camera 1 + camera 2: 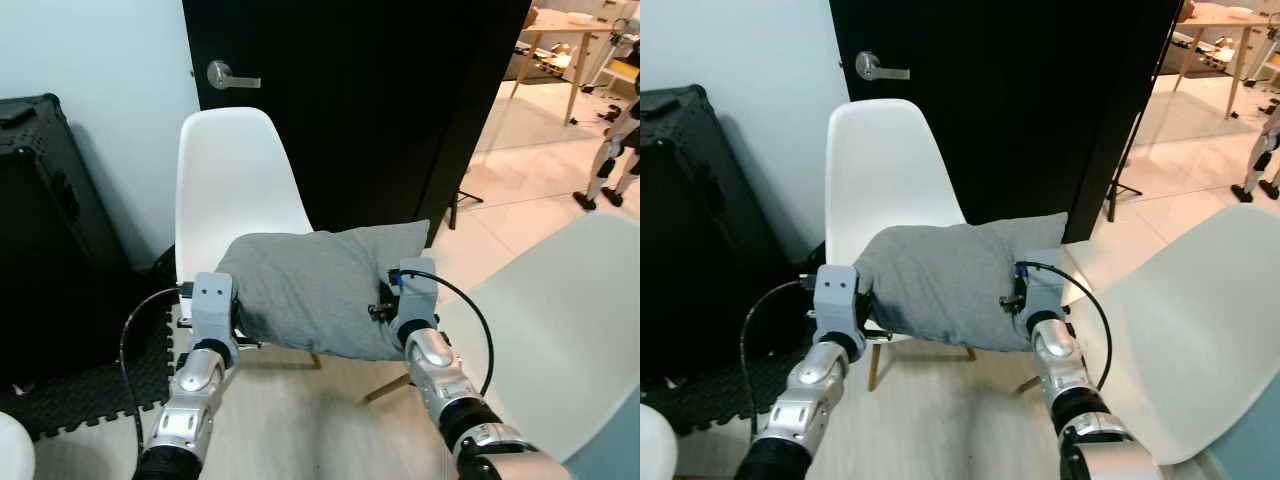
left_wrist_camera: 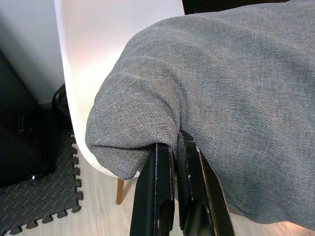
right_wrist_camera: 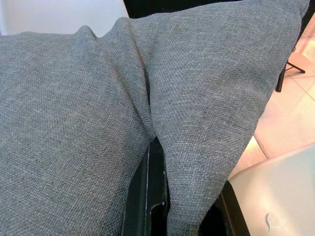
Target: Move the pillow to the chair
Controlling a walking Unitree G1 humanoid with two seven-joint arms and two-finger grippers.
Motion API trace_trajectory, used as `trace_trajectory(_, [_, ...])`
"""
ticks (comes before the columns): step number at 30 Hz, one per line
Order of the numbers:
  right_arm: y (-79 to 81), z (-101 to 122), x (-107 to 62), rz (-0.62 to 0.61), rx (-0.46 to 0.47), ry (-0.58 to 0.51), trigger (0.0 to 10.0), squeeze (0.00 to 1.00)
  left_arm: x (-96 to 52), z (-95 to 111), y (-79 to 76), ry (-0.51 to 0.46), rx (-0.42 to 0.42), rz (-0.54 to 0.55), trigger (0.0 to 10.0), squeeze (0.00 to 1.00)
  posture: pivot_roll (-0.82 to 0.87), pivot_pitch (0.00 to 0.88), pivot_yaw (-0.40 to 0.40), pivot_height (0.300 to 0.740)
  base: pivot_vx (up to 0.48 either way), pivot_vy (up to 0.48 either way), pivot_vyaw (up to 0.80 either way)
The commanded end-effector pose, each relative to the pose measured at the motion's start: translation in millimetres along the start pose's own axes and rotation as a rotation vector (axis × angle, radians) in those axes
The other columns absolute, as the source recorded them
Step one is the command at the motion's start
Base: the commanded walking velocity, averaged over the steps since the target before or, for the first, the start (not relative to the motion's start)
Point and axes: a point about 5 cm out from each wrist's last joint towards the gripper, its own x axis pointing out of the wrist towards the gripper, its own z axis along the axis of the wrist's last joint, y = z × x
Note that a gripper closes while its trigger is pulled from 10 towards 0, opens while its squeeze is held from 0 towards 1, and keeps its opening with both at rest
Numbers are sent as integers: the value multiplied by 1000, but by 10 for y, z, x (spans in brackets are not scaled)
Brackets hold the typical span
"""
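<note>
Behind the white chair [image 1: 237,180] stands a black door [image 1: 380,90] with a silver lever handle [image 1: 228,76]. To the robot's left a black case [image 1: 45,230] leans at the pale wall, and dark foam floor mats [image 1: 85,395] with toothed edges lie under it. To the robot's right a second pale chair [image 1: 560,330] is near, its curved shell just beside the right arm. Far behind, on the tiled floor, there is a wooden table [image 1: 560,40] and the legs of another robot [image 1: 610,160]. Nothing lies on the seat of the white chair.

The grey pillow [image 1: 320,285] is held in the air in front of the white chair, higher than its seat, between the two arms. Its long axis goes from side to side, across the robot's front, and one broad face looks up and toward the camera. The corner on the right side points up toward the door.

The left pincer [image 2: 174,162] is closed narrow on the left end of the pillow, with cloth folded between the black fingers. The right pincer [image 3: 162,162] holds the right end, a pleat of cloth pinched between its fingers.
</note>
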Motion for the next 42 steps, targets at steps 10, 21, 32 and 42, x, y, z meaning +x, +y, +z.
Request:
trace_trajectory(10, [97,83,46,51,-9,-21,10000,0,16,93,-81,-62,11,-37,10000,0,30,0,-51,740,206,0,0])
trace_trajectory(21, [82,78,47,57,-3,-16,10000,0,15,88,-75,-67,9,-28,10000,0,37,0,-68,740,344,0,0])
trace_trajectory(32, [74,69,45,61,-3,-10,10000,0,6,78,-82,-66,8,-30,10000,0,36,0,-71,740,341,0,0])
trace_trajectory(42, [65,75,49,57,3,-10,10000,0,11,79,-88,-65,17,-38,10000,0,37,0,-70,740,343,0,0])
